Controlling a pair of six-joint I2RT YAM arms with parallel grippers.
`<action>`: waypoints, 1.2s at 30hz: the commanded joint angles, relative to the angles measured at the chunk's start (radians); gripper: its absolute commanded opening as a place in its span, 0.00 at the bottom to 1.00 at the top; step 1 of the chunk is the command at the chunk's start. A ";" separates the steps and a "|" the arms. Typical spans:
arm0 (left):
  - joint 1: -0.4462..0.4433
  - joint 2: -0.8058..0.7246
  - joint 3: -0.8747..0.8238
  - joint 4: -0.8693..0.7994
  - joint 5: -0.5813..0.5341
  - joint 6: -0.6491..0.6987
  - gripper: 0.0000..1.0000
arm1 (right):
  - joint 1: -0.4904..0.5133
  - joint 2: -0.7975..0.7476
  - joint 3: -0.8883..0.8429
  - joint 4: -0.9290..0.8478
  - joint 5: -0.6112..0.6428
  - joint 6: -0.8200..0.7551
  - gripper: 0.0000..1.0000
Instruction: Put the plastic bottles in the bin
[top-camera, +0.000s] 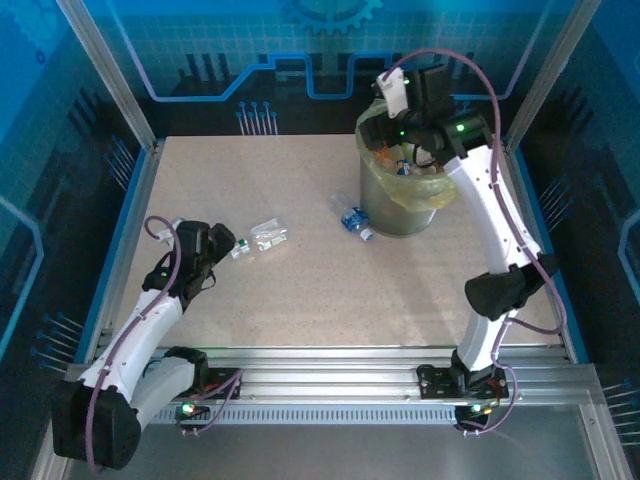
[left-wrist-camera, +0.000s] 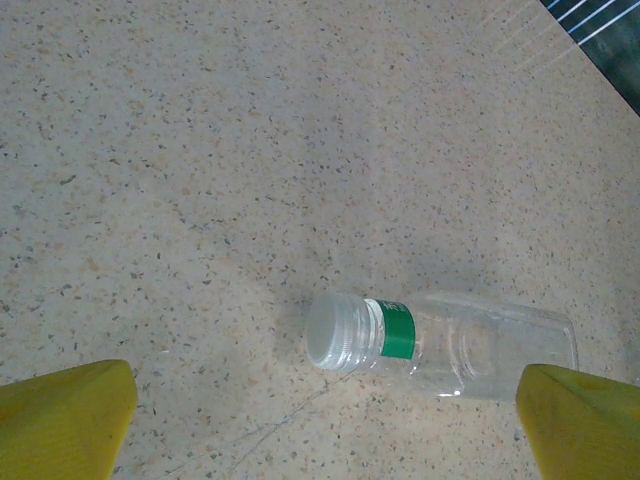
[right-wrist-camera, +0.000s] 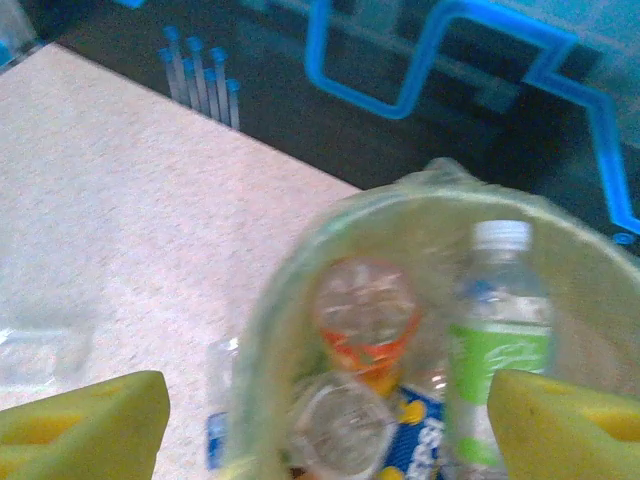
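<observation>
Left hand (left-wrist-camera: 322, 425), spread wide and empty, hovers over the green-labelled bottle (left-wrist-camera: 440, 345) on the desk (left-wrist-camera: 200, 150), lying just toward twelve o'clock, long axis nine-to-three, cap at nine.

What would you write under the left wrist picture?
Open left gripper hovers over a green-labelled bottle lying on the speckled table.

Robot lab cell; blue circuit-print walls (top-camera: 250, 60)

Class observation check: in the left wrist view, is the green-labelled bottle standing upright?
No, the green-labelled bottle lies on its side on the table.
</observation>
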 joint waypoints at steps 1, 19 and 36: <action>0.003 -0.007 0.029 -0.012 0.024 0.022 0.99 | 0.108 -0.035 -0.072 -0.027 0.097 0.025 0.86; 0.003 0.000 0.021 -0.019 0.022 0.013 0.99 | 0.340 0.247 -0.163 -0.120 0.360 0.151 0.98; 0.003 0.001 0.015 -0.019 0.025 0.013 0.99 | 0.295 0.611 0.050 -0.170 0.475 0.113 0.93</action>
